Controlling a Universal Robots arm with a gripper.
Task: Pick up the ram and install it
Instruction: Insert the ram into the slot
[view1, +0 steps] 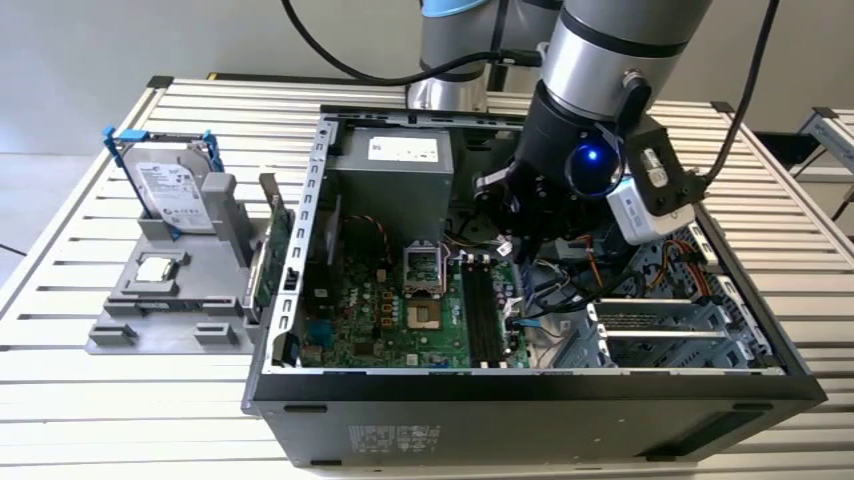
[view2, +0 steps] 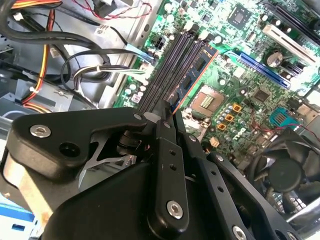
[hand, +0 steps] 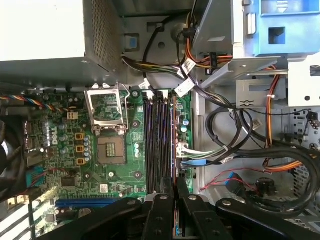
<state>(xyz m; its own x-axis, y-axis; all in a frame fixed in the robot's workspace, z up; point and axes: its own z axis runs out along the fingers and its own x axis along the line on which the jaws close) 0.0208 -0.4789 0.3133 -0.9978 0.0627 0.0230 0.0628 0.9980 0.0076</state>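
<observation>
Open computer case (view1: 534, 390) lying on a slatted worktop (view1: 120, 410), with the arm reaching down into it. The gripper (view1: 514, 250) hangs over the memory slots (view1: 483, 310), which run along the edge of the motherboard (view1: 387, 310) nearest the drive cage.

In both wrist views the gripper (hand: 175, 195) (view2: 167, 112) has its two fingers (hand: 162, 215) drawn in against one end of the ram (hand: 173, 140) (view2: 197, 67), clamping it. The ram stands on edge, in line with the slots and held in the air above them, not yet in any slot.

A bundle of cables (hand: 240, 145) lies just beside the slots, toward the case wall. The cooling fan (view2: 285, 175) sits past the socket.

Outside the case, near the worktop's edge at the exterior view's left, a grey holder (view1: 160, 325) carries a hard drive (view1: 174, 195) standing upright in a blue frame, a small square chip (view1: 158, 268), and a green board (view1: 276, 250) on edge next to the case wall.
</observation>
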